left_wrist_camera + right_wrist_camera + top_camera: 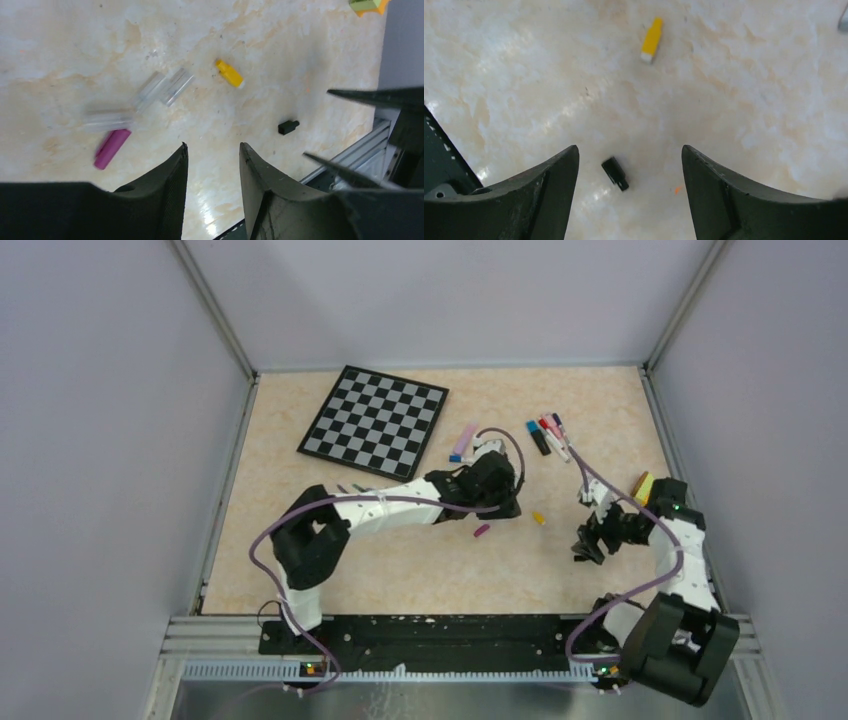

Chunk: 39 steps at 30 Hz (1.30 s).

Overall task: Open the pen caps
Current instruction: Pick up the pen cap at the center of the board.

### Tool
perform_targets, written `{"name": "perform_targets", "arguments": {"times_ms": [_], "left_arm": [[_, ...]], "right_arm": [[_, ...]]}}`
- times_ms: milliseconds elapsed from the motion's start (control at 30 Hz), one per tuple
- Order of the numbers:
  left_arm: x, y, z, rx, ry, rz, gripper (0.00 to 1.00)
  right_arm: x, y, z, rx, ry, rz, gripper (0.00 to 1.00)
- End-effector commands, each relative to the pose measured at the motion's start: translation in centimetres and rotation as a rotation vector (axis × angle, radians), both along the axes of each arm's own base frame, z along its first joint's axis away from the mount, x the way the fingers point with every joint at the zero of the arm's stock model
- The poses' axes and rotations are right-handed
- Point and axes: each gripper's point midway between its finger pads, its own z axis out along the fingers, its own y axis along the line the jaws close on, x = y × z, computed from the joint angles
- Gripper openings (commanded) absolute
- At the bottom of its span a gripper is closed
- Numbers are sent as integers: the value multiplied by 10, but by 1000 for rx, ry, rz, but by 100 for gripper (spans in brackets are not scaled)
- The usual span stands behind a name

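Mia: Where are the pens (548, 437) that have caps on?

Tom: In a little bunch to the right of the chessboard (375, 422). One pink pen (464, 438) lies closer, just by the chessboard's right corner.

Mia: How many are there?

Tom: I count three or four in the bunch. They lie too tight to be sure. Then there is the one pink pen. A blurry pale thing (145, 97) shows in the left wrist view, and I cannot tell what it is.

Mia: And loose caps?

Tom: More than three. A yellow cap (539, 518), a purple cap (482, 531), a tiny black cap (615, 173) and some clear caps. All lie on the table (420, 570), right of the chessboard and nearer the arms.

Mia: What about the two end effectors?

Tom: The left end effector (212, 162) has a narrow gap and holds nothing. The right end effector (629, 150) is wide and holds nothing. The black cap lies on the table between its fingers.

Mia: What could go wrong?

Tom: I think the pens are so close that the fingers might pinch two at once. A cap might not come off if only one end effector holds the pen. And an arm could knock a loose cap, so it rolls away.
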Motion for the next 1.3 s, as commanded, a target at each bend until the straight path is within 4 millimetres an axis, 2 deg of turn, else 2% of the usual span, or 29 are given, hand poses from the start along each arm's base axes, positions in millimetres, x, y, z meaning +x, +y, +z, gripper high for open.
{"name": "perform_targets", "arguments": {"times_ms": [0, 67, 133, 267, 333, 400, 467, 600, 800, 1000, 1267], "left_arm": [[-6, 12, 68, -154, -300, -178, 46], [-15, 26, 79, -178, -376, -223, 48], [-21, 44, 82, -165, -439, -244, 50], [-23, 87, 94, -127, -544, -183, 61], [-27, 108, 104, -132, -596, -159, 68], [-31, 126, 107, -129, -627, -136, 77], [-35, 143, 109, -133, -653, -105, 81], [-42, 172, 106, -140, -676, -48, 86], [-47, 192, 105, -157, -686, 6, 88], [-48, 192, 100, -148, -674, 1, 88], [-48, 196, 98, -135, -669, 11, 88]], "right_arm": [[-23, -37, 6, -133, 68, 118, 72], [-40, -39, 14, -134, 72, 271, 72], [-47, -39, 13, -139, 65, 379, 70], [-37, -30, -1, -173, -70, 498, 73], [-31, -26, -12, -209, -65, 514, 72], [-26, -21, -22, -236, -71, 532, 72], [-18, -18, -27, -262, -85, 530, 72], [-15, -20, -37, -293, -72, 545, 70], [-26, -28, -55, -341, -3, 596, 58], [-31, -24, -63, -351, 58, 639, 47], [-39, -21, -73, -364, 164, 664, 19]]}}
